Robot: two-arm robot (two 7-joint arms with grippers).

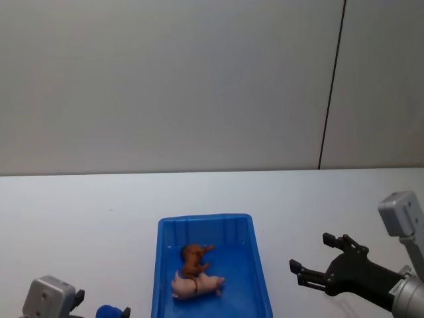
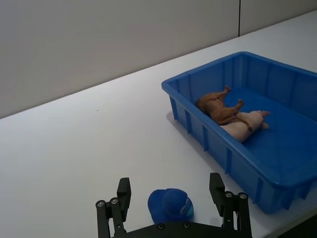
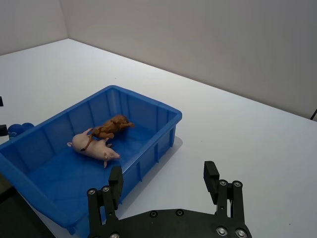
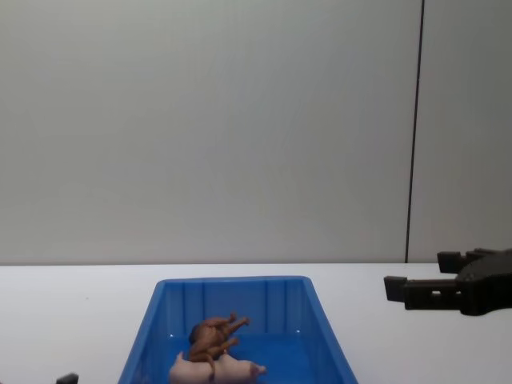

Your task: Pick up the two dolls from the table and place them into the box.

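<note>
Nearest us on the left, our left gripper [image 2: 171, 206] sits low at the near edge of the flat white tabletop [image 1: 86, 218], its black fingers spread wide and holding nothing, with a small rounded blue object [image 2: 170, 205] lying on the table between them, which we cannot identify; we see that object in the head view too, at the near edge just left of the box. On the right, our right gripper [image 1: 318, 260] hangs above bare table, well clear of the box's right wall, its fingers also spread wide and empty. Between the two arms stands the bright blue rectangular open-top plastic box [image 1: 262, 265] with sloped, ribbed walls. Inside it, towards the left side of the floor, the pale pink pig-like doll [image 1: 199, 285] lies on its side, and the reddish-brown four-legged doll [image 1: 192, 258] lies just beyond it and partly over it, the two touching. We judge both dolls placed and the task essentially complete, with no doll left on the table. The risks we see lie in the arms pulling back: the left gripper could nudge the small blue object or clip the box's near left corner, and the right could catch the rim if it swings inward, shifting the box. Beyond the table there is a plain grey wall [image 1: 165, 79]
</note>
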